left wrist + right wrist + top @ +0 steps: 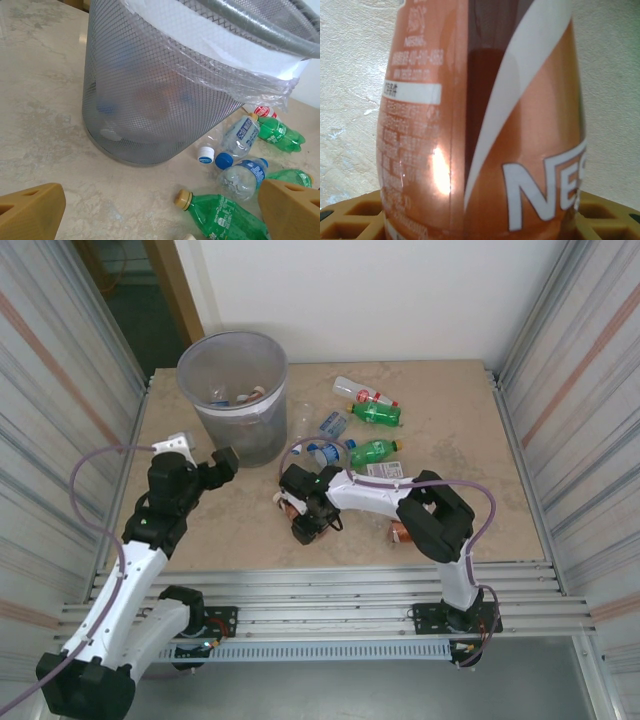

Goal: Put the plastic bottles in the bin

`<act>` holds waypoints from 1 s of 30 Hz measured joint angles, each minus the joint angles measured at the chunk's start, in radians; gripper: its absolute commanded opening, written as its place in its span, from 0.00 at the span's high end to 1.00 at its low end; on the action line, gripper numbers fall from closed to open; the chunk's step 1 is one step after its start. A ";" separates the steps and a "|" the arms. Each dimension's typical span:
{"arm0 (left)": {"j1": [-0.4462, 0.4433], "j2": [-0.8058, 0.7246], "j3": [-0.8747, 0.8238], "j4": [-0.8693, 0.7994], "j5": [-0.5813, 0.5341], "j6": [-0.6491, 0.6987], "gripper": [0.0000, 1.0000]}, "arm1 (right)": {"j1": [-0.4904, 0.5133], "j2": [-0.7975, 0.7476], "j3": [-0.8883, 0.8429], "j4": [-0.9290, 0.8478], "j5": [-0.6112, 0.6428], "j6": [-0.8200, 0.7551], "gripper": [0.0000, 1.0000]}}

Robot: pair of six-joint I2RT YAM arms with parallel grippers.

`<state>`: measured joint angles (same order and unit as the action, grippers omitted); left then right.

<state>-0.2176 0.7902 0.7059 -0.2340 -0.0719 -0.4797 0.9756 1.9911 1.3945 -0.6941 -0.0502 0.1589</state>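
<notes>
The bin (232, 390) stands at the back left, a grey mesh wastebasket with a bag over its rim and some bottles inside. Several plastic bottles lie to its right: green ones (377, 414) (375, 451), a clear one with a red label (360, 393) and clear blue-labelled ones (333, 424). My right gripper (310, 520) is low over the table with its fingers against both sides of an orange-labelled bottle (520, 100). My left gripper (225, 462) hangs open and empty beside the bin (150, 100), near a green bottle (225, 217).
Another orange-labelled bottle (398, 532) lies by the right arm's elbow. A white-capped clear bottle lies near the bin's foot, beside a blue-capped clear bottle (242, 175). Corrugated metal walls close both sides of the table (460, 440).
</notes>
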 measured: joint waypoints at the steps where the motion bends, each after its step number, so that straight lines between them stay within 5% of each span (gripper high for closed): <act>1: 0.000 -0.005 0.000 0.000 0.000 0.000 0.01 | 0.000 -0.002 -0.002 0.003 0.001 0.000 0.58; 10: 0.001 -0.033 0.000 0.002 0.015 -0.022 0.01 | 0.000 -0.151 -0.037 0.052 0.048 0.005 0.63; 20: -0.006 -0.017 0.026 0.079 0.193 -0.068 0.01 | -0.026 -0.378 -0.091 0.195 0.083 0.020 0.64; 30: -0.176 0.158 0.215 0.178 0.316 -0.056 0.06 | -0.061 -0.547 -0.212 0.410 0.130 0.058 0.65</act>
<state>-0.3935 0.9485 0.9211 -0.0559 0.2440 -0.5358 0.9142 1.4441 1.1824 -0.2844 0.0795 0.2173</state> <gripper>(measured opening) 0.948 0.559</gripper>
